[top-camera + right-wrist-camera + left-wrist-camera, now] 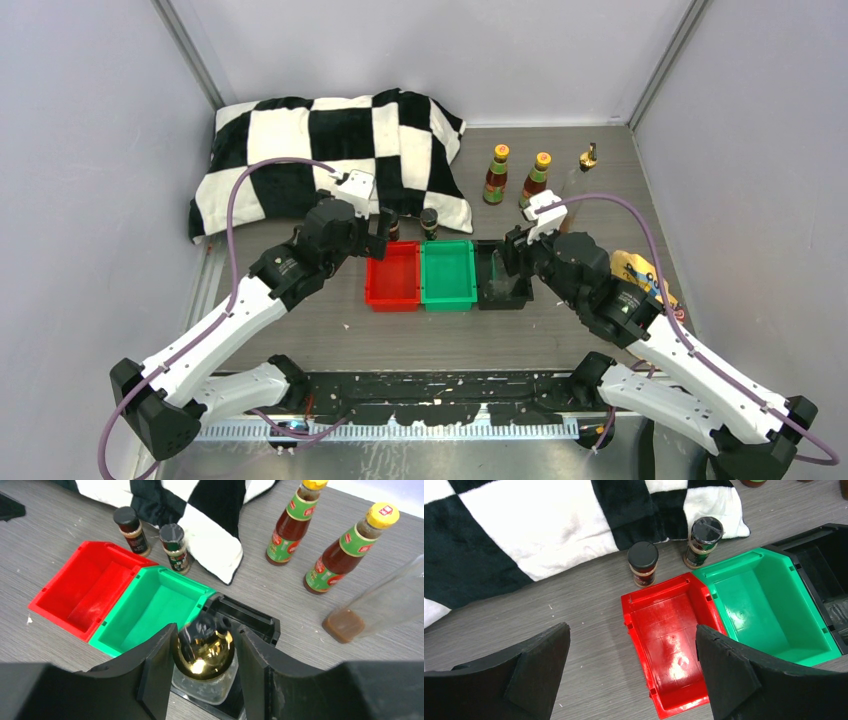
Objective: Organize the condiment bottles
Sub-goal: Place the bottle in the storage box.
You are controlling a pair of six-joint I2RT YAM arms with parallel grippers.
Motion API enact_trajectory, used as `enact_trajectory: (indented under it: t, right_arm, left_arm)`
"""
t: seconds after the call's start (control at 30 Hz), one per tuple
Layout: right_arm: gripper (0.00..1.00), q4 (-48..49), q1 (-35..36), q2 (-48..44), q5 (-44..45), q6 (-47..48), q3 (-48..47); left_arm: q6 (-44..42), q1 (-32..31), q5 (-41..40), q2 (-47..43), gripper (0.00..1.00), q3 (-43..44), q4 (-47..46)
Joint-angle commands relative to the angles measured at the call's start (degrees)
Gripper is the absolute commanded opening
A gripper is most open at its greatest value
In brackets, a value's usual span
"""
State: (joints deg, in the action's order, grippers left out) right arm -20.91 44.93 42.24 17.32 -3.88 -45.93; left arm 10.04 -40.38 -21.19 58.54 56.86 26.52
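My right gripper (206, 645) is opening around the gold pourer top (205, 655) of a clear glass bottle, which stands upright in the black tray (252, 619). In the top view this gripper (510, 255) is over that tray (500, 297). The second clear bottle (382, 600) stands on the table at the right (580, 178). Two reddish-brown bottles (292, 522) (350, 550) stand beside it (497, 173) (537, 180). Two short dark bottles (643, 563) (703, 541) stand behind the red tray (664, 635) and green tray (754, 600). My left gripper (631, 630) is open and empty above the red tray's left edge (378, 232).
A black-and-white checked cushion (330, 150) lies at the back left, just behind the dark bottles. The three trays stand side by side in a row, red (393, 280), green (447, 280), then black. A yellow packet (640, 270) lies by the right arm.
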Motion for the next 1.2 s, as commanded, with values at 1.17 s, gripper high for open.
enact_trajectory:
  t: [1.17]
  right_arm:
    - [0.74, 17.5, 2.7, 4.9, 12.7, 7.9, -14.4]
  left_arm:
    - [-16.7, -0.4, 25.0, 30.1, 1.00, 31.0, -8.2]
